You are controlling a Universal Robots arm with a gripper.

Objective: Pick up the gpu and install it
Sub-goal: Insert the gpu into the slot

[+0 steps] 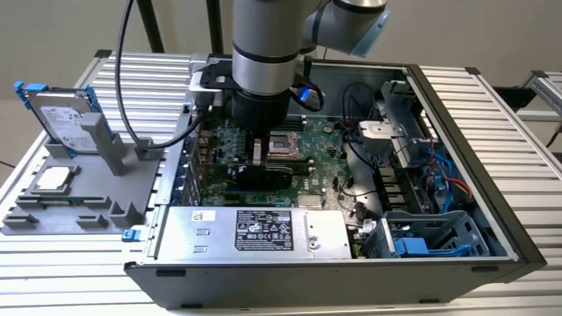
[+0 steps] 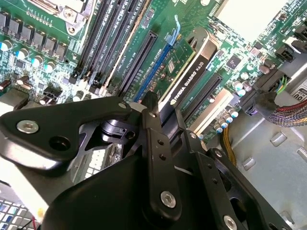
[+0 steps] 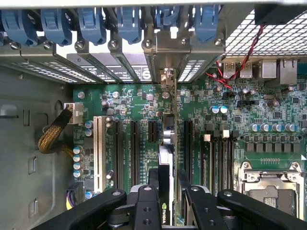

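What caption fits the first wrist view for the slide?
End effector holding the gpu on edge over a slot on the green motherboard, card bracket lined up with the rear slot openings.

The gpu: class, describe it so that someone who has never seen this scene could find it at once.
Start at the open computer case on the slatted table and find the green motherboard inside. Below the arm's hand, the gpu stands on edge among the long expansion slots. Unlike the bare slots beside it, it is a card with a black cooler face.
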